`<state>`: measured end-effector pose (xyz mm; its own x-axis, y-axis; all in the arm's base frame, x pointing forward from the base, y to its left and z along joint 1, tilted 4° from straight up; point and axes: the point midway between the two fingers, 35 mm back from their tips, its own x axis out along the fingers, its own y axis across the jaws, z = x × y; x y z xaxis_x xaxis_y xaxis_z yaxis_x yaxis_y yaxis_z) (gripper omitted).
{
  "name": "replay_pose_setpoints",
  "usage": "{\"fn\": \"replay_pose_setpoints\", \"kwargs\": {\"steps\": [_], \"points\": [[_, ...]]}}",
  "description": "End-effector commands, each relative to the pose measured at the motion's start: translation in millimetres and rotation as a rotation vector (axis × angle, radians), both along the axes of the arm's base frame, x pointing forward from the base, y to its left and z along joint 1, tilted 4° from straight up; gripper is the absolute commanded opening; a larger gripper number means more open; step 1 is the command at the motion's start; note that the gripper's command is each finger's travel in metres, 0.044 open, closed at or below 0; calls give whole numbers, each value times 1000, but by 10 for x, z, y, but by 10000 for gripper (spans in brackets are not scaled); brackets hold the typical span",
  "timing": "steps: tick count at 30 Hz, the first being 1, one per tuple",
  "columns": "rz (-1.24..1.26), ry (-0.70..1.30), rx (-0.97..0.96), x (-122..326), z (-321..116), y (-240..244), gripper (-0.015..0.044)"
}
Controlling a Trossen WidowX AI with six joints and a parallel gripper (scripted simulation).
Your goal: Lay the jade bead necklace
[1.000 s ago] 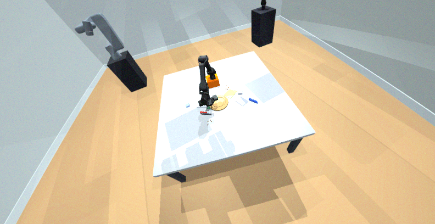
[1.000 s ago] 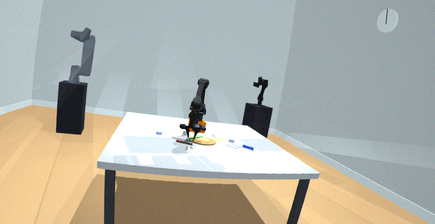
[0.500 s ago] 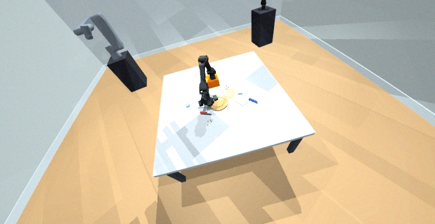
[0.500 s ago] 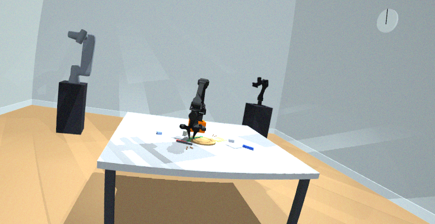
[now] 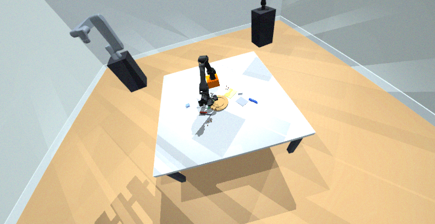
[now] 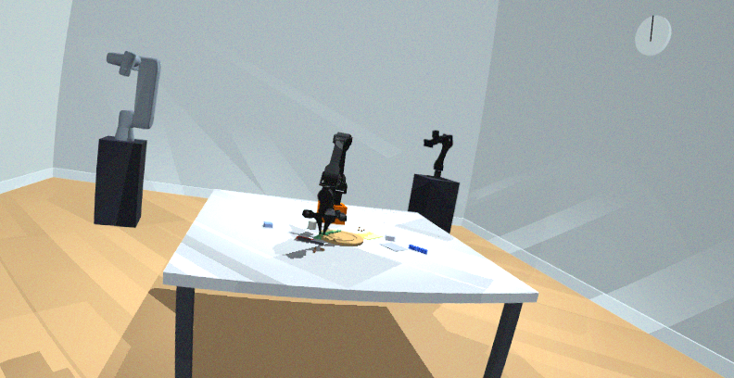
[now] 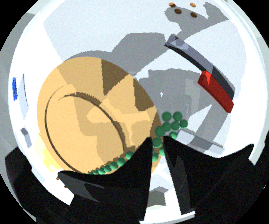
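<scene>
The jade bead necklace is a string of green beads. In the wrist view part of it lies bunched beside the board's edge, and another part runs over the board behind a finger. The round bead board is light wood with a ring groove. My gripper is low at the board's edge, fingertips close together, with green beads between them. It looks shut on the necklace. The fingers hide some beads, and the arm hides much of the necklace in the top view.
A red and dark bar lies near the board, with small brown pieces beyond it. A yellow sheet, a grey square and a blue piece lie across the board. A light blue block lies left.
</scene>
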<state>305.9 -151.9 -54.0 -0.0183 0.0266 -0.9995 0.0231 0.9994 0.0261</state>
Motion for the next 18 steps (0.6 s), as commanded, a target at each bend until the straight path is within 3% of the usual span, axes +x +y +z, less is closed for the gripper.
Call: {"fn": "replay_pose_setpoints", "kwargs": {"steps": [1, 18], "points": [[0, 0, 1, 1, -2, 2, 0], [-1, 1, 3, 1, 76, 2, 0]]}}
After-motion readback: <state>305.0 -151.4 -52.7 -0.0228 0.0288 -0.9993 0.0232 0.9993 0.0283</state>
